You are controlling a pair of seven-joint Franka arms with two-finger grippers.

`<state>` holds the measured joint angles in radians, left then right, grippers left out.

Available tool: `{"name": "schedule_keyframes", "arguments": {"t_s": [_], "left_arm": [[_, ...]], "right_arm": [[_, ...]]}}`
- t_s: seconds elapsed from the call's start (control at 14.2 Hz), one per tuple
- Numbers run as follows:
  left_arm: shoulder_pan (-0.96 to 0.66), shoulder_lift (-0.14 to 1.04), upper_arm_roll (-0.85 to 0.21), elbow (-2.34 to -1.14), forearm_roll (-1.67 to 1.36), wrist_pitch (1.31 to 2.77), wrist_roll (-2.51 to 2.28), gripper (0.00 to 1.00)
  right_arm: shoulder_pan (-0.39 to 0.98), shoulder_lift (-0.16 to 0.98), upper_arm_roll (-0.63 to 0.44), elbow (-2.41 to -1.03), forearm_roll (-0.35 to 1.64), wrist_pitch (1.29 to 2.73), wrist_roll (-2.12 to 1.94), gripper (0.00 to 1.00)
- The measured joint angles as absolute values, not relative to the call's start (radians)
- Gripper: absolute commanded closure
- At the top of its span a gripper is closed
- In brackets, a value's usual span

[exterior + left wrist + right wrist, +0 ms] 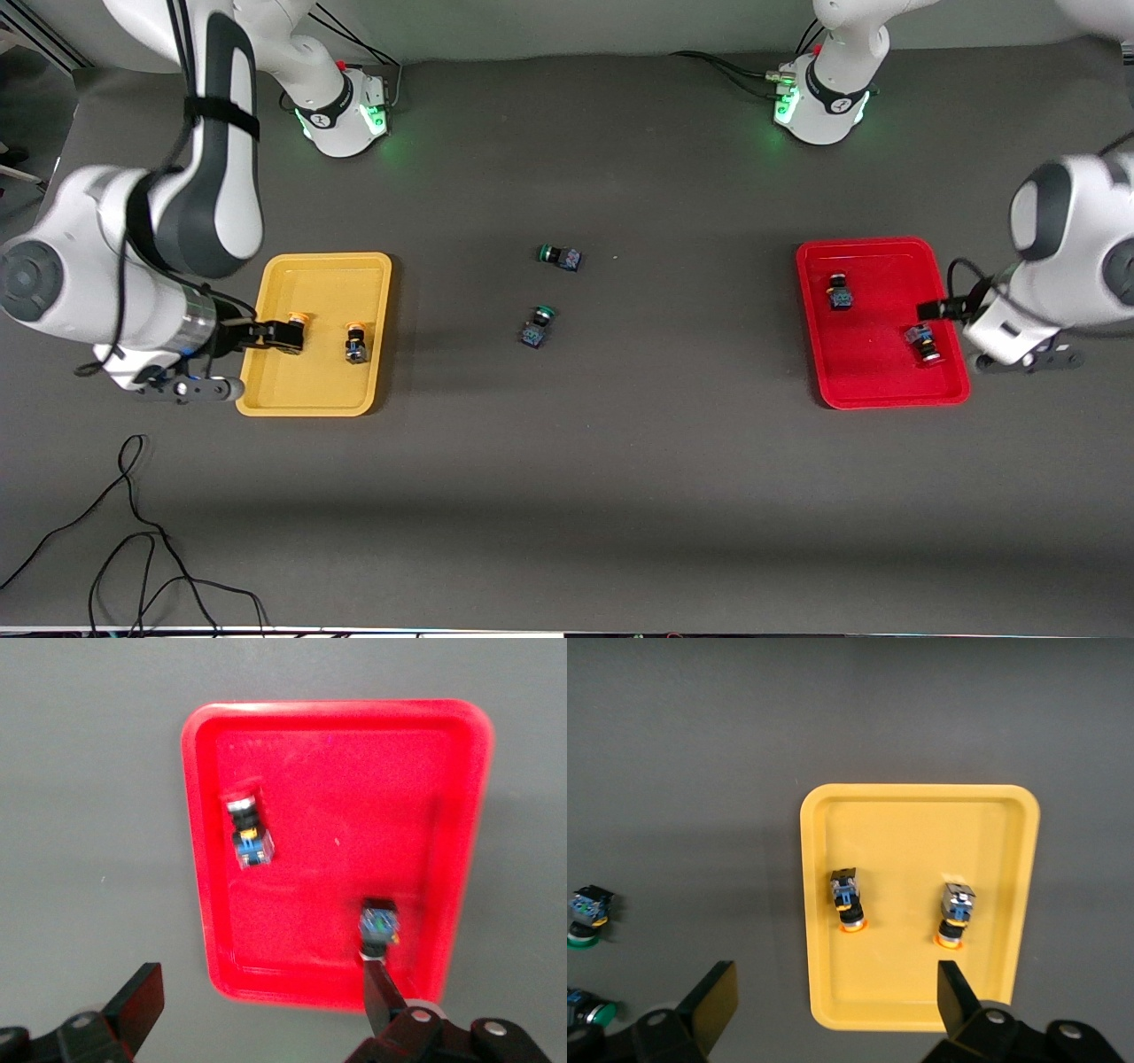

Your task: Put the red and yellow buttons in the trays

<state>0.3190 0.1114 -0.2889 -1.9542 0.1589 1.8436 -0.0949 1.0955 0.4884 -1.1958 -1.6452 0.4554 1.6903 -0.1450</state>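
Yellow-capped button (951, 914) in yellow tray (920, 798), well below open right hand (833, 1005).

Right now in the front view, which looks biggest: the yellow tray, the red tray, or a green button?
1. Red tray and yellow tray: they look about alike, so no ranking.
2. Green button: far smaller.

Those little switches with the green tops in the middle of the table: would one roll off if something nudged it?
Probably a little. Each green-capped switch lies on its side, and the round cap could let it swivel, while the blocky blue-and-black body should stop a long roll. It looks small and rigid, so likely light and prone to skidding on the table.
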Motion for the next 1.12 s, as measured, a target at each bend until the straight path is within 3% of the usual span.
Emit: {"name": "schedule_keyframes", "arguments": {"t_s": [0.14, 0.28, 0.49, 0.7, 1.12], "left_arm": [[0.312, 0.006, -0.29, -1.956, 0.112, 1.771, -0.095, 0.0], [0.311, -0.083, -0.29, -1.971, 0.068, 1.736, -0.094, 0.0], [0.31, -0.158, -0.289, -1.983, 0.026, 1.742, -0.02, 0.0], [0.31, -0.16, -0.289, -1.917, 0.019, 1.743, 0.051, 0.0], [0.309, -0.107, -0.289, -1.815, 0.019, 1.729, 0.061, 0.0]], "right_arm": [[1.143, 0.481, -1.26, -1.616, 0.438, 1.66, -0.141, 0.0], [1.126, 0.439, -1.243, -1.592, 0.347, 1.649, -0.116, 0.0], [0.871, 0.263, -0.939, -1.581, 0.126, 1.649, -0.023, 0.0], [0.602, 0.133, -0.669, -1.585, 0.072, 1.646, -0.001, 0.0], [0.19, 0.043, -0.272, -1.647, 0.063, 1.656, 0.005, 0.0]]}}
